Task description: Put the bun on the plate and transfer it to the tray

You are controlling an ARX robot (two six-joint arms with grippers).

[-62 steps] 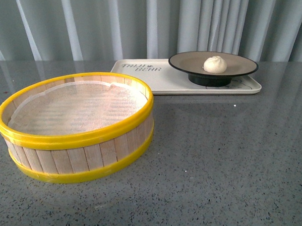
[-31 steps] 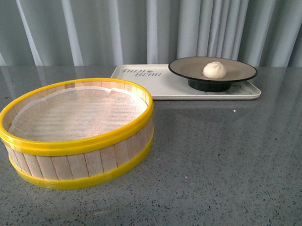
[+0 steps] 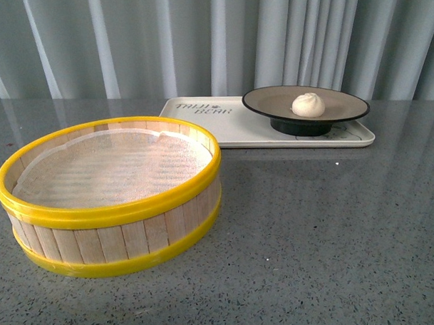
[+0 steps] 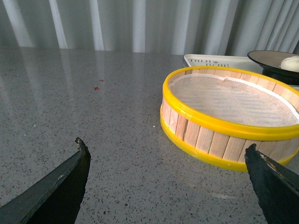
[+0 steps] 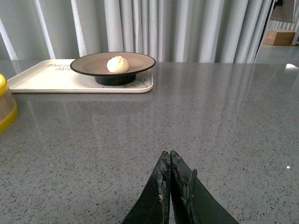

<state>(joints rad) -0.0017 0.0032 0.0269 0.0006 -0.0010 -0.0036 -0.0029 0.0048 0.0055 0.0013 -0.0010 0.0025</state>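
Note:
The cream-white bun (image 3: 308,104) sits in the middle of the black-rimmed beige plate (image 3: 272,101), and the plate stands on the right half of the cream tray (image 3: 201,124) at the far side of the table. The right wrist view shows the same bun (image 5: 117,64), plate (image 5: 88,63) and tray (image 5: 42,79) well ahead of my right gripper (image 5: 168,154), which is shut with nothing in it. My left gripper (image 4: 166,147) hangs open over bare table beside the steamer basket. Neither arm appears in the front view.
A wide wooden steamer basket (image 3: 111,195) with yellow rims and white cloth lining stands front left; its side (image 4: 210,140) lies close to my left gripper. A grey speckled tabletop (image 3: 333,230) and pale curtains lie behind. A small red mark (image 4: 96,87) is on the table.
The front view has shifted slightly: the basket, tray and plate sit a little lower and steadier in the picture. The bun, plate and tray keep their places relative to each other.

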